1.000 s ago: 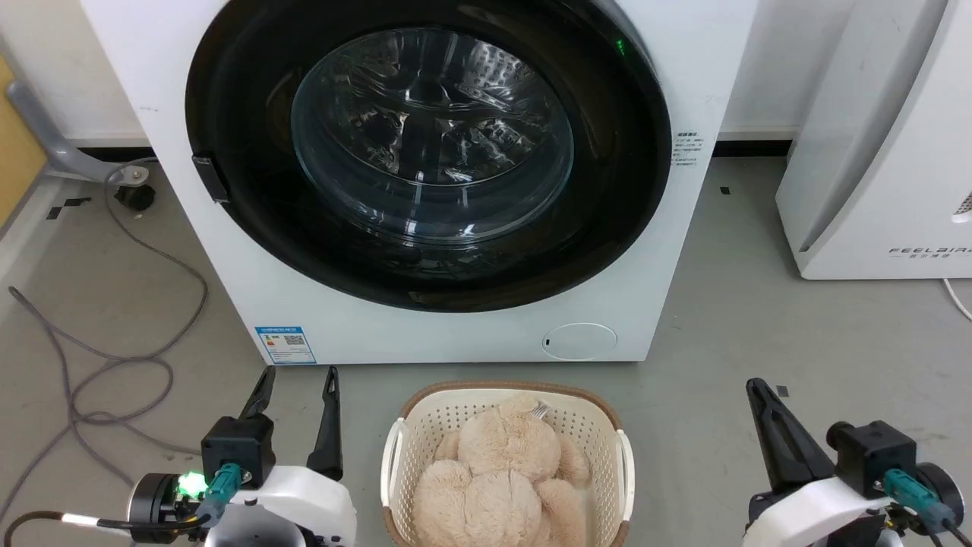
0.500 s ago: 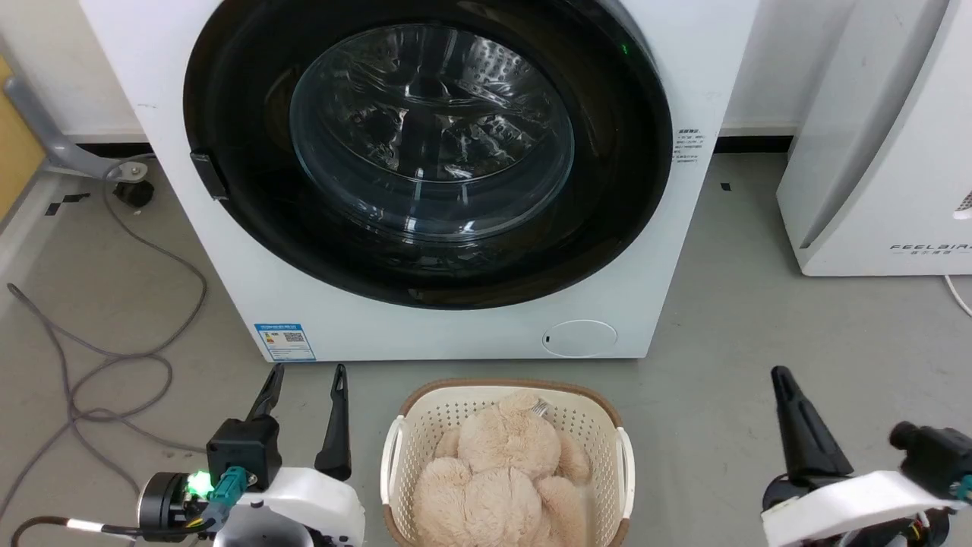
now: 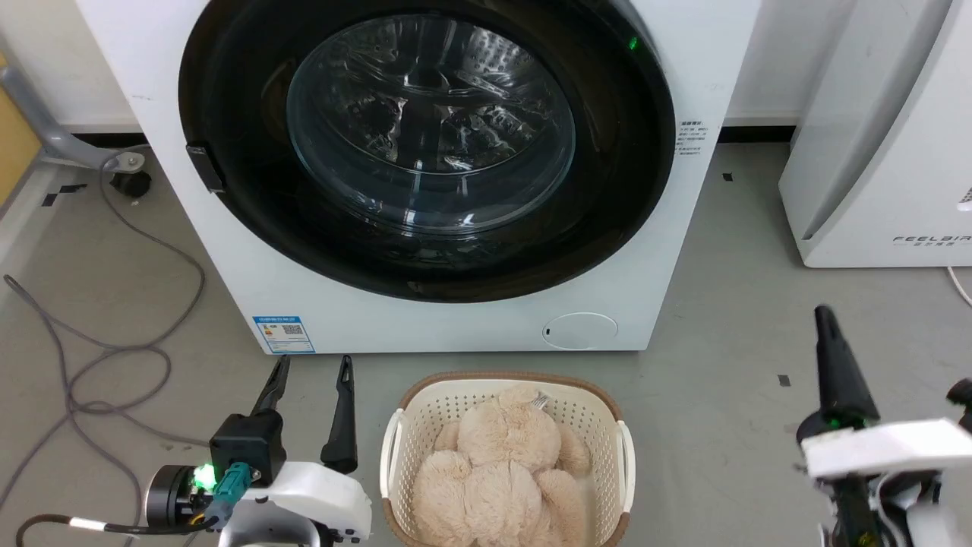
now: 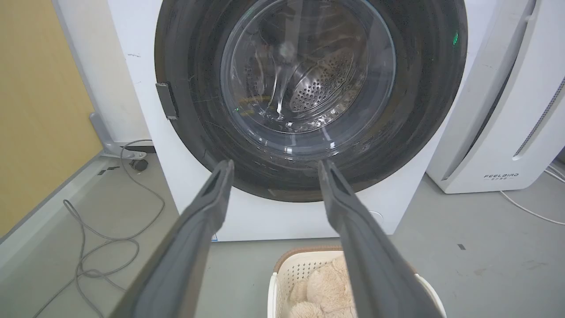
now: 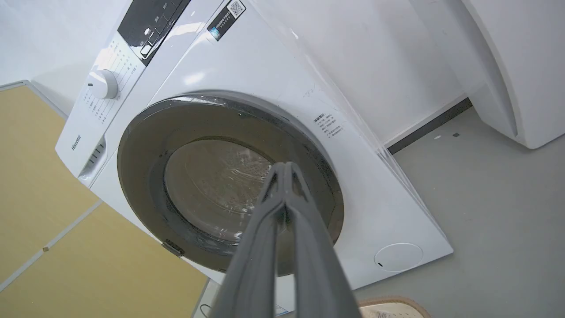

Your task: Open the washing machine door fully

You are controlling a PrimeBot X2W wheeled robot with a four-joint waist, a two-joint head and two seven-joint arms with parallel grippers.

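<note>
The washing machine (image 3: pixel 456 327) stands straight ahead, white, with a blue label low on its front. Its round black door (image 3: pixel 425 144) with the bulging glass window lies flat against the front, shut; a small dark latch tab (image 3: pixel 206 169) sits on its left edge. My left gripper (image 3: pixel 314 362) is open on the floor side, below the machine's lower left corner, and its fingers (image 4: pixel 207 212) frame the door's lower rim (image 4: pixel 282 190). My right gripper (image 3: pixel 824 315) is shut on nothing, raised at the right, well clear of the machine; it points at the door (image 5: pixel 220 185).
A cream basket (image 3: pixel 395 456) holding a beige plush bear (image 3: pixel 505 471) sits on the floor between my arms, just before the machine. A white appliance with grey lettering (image 3: pixel 873 152) stands to the right. Grey cables (image 3: pixel 114 357) loop on the floor at left.
My right gripper has risen and swung to the right, its wrist turning. The left gripper has crept slightly to the right. The camera has tipped a little.
</note>
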